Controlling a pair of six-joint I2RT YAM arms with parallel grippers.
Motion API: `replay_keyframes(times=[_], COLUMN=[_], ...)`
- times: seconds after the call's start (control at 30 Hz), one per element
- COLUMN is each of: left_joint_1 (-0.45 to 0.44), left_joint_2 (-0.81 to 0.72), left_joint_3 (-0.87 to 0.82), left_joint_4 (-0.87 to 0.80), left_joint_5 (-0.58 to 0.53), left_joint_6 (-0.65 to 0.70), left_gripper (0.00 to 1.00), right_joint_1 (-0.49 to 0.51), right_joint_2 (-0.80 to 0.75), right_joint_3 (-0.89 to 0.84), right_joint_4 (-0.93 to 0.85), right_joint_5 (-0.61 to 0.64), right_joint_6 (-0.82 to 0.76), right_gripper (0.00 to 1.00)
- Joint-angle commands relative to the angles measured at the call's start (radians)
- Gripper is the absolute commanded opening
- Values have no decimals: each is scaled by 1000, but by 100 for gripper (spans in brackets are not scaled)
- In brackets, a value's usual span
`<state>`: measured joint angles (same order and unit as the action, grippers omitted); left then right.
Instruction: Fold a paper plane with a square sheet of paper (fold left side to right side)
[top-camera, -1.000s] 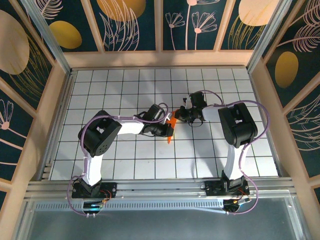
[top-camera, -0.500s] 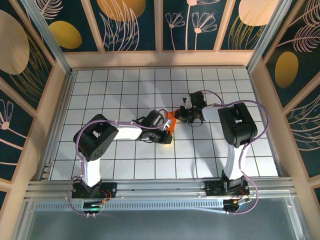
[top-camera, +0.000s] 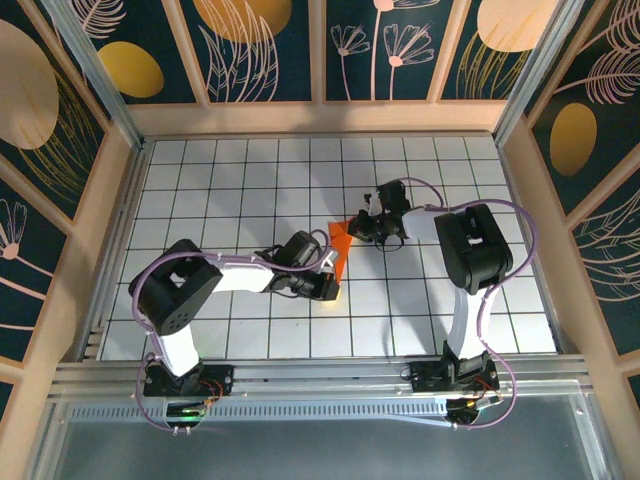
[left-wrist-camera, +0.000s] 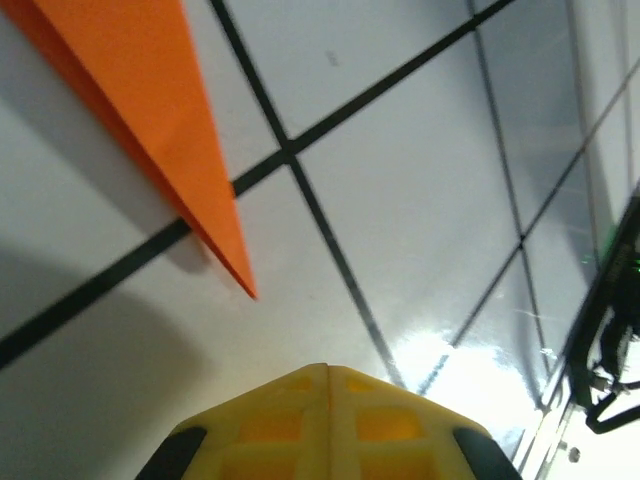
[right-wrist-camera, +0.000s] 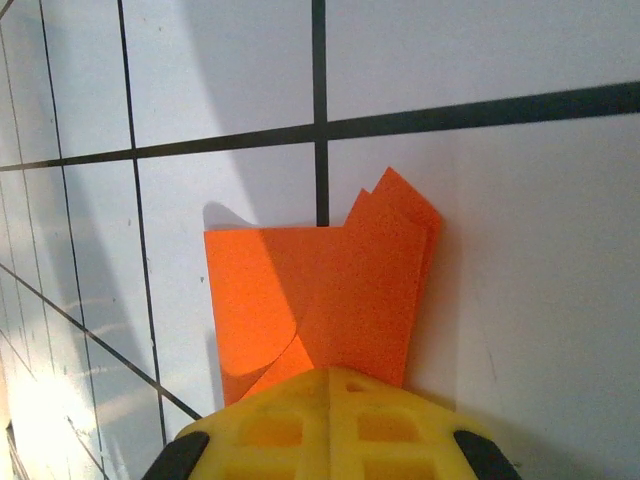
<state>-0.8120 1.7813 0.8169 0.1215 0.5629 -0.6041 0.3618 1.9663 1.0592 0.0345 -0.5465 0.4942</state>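
Lying near the table's middle, the square sheet of paper, now a wedge, runs far-to-near, its tip toward the near edge. The left gripper, fingers pressed together, sits just off that tip. The right gripper, likewise closed, overlaps the wide far end.

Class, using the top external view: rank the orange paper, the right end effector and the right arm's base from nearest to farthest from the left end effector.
1. The orange paper: just beyond the left end effector.
2. The right end effector: farther back, at the paper's far end.
3. The right arm's base: near edge, right side.
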Motion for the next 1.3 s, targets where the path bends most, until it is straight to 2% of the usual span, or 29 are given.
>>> replay_keyframes(times=[0.0, 0.2, 0.37, 0.5, 0.6, 0.73, 0.9, 1.27], left_joint_1=[11, 129, 214, 255, 269, 275, 275, 276], left_joint_2=[-91, -211, -305, -397, -467, -552, -596, -533], left_joint_3=[-15, -105, -170, -238, -272, -318, -361, -361], left_joint_4=[82, 169, 159, 177, 142, 116, 127, 146], left_joint_5=[17, -50, -221, -387, -531, -657, -696, -657], left_joint_6=[-45, -102, -110, -154, -176, -198, -214, -215], left_gripper=[6, 7, 11, 25, 44, 55, 60, 62], right_joint_1=[5, 6, 37, 106, 168, 247, 308, 344], right_joint_2=[3, -96, -173, -205, -208, -163, -109, -45], right_joint_3=[36, 96, 136, 181, 214, 270, 297, 285], right_joint_4=[-67, -141, -265, -417, -508, -601, -633, -612], right_joint_5=[66, 129, 270, 463, 604, 697, 711, 703], right_joint_6=[-37, -76, -116, -148, -146, -126, -63, -16], right_gripper=[1, 20, 32, 41, 49, 52, 55, 54])
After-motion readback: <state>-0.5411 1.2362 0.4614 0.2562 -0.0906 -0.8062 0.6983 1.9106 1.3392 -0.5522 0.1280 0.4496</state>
